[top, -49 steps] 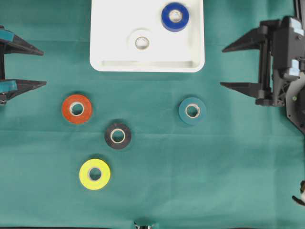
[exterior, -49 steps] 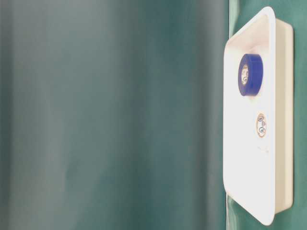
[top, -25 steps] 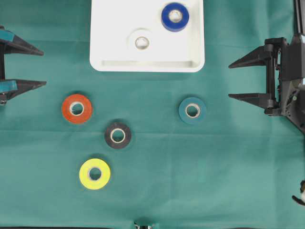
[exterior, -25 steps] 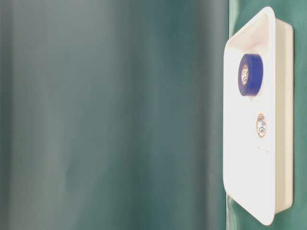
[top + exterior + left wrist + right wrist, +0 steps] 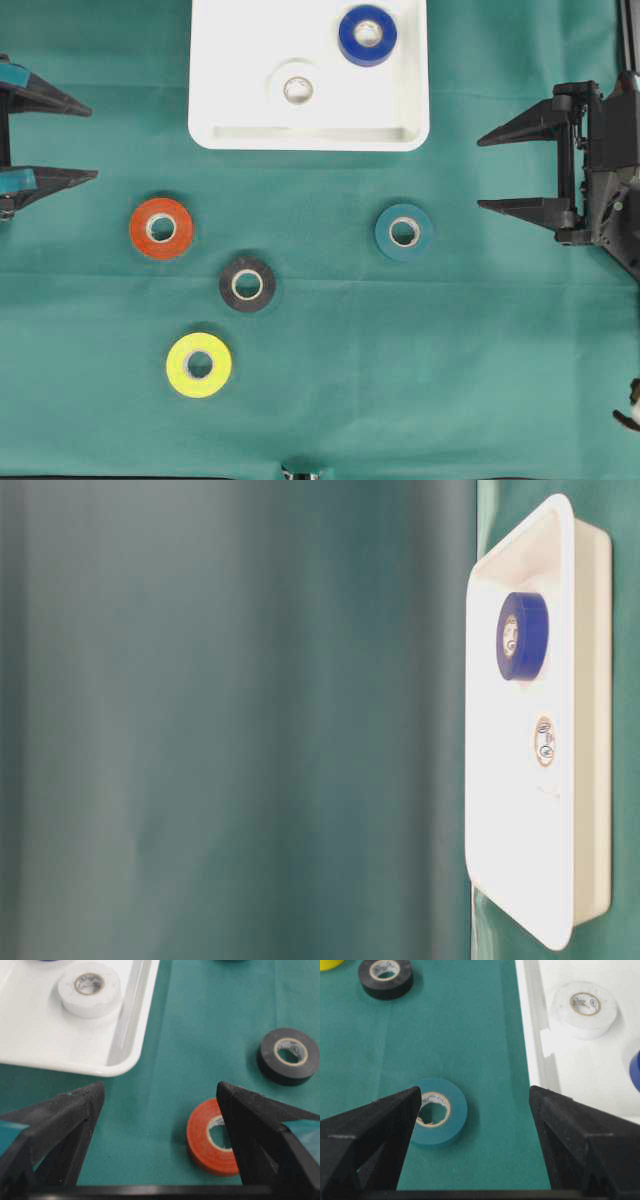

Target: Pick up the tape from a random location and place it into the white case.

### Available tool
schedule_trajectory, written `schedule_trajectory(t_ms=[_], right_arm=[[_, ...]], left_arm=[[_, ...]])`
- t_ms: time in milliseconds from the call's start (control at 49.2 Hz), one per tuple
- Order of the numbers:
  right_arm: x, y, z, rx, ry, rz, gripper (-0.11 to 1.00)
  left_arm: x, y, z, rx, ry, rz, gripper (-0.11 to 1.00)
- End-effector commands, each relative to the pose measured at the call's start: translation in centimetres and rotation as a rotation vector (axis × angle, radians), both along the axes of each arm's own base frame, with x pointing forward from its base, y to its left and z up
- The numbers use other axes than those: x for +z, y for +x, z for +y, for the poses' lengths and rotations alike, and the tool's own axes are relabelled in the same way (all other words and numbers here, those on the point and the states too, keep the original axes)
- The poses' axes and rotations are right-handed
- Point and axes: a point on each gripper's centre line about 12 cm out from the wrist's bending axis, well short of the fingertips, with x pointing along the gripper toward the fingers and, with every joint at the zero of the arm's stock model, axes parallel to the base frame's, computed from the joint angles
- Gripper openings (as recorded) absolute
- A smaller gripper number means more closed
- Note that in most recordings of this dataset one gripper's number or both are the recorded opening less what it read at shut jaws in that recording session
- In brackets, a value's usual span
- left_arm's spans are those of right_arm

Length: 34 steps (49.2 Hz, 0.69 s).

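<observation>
White case (image 5: 240, 100): sits at the far middle of the green-covered bench (image 5: 450, 350); its raised rim is visible all round on three sides, the far edge cut off in the overhead view
Inside the case: a blue tape roll (image 5: 367, 35) near the right wall; a white tape roll (image 5: 297, 89) lying flat nearer the front rim; the two are apart
Teal tape roll (image 5: 404, 232): flat on the cloth, in front of the case's right corner; nearest to the right hand
Orange tape roll (image 5: 161, 228): flat on the cloth at the left; close before the left hand
Black tape roll (image 5: 247, 284): between the orange roll and the yellow tape roll (image 5: 198, 365); touching neither
Left hand (image 5: 85, 142): at the left edge; jaws wide, holding nothing
Right hand (image 5: 487, 171): at the right edge, level with the case's front corner; jaws wide, holding nothing; the teal roll lies ahead, partly behind one finger in the wrist view
</observation>
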Motion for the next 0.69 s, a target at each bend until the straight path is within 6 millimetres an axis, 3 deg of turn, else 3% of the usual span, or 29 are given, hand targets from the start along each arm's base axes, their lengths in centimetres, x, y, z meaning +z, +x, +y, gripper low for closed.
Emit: schedule_trajectory(t_ms=[0,203,447,671], right_arm=[[0.5,0.3,0.0,0.0,0.003,-0.015,0.83],[0.5,0.3,0.0,0.001,0.002,-0.015,0.83],[0.5,0.3,0.0,0.001,0.002,-0.017,0.83],[0.6,0.3,0.0,0.001,0.002,-0.018,0.83]], left_arm=[[0.4,0.3,0.1,0.004,-0.001,-0.014,0.95],[0.6,0.4,0.0,-0.003,0.0,-0.029,0.95],[1.3,0.8,-2.0,-0.11,0.0,-0.086,0.95],[1.4,0.8,-2.0,-0.115,0.001,-0.097,0.95]])
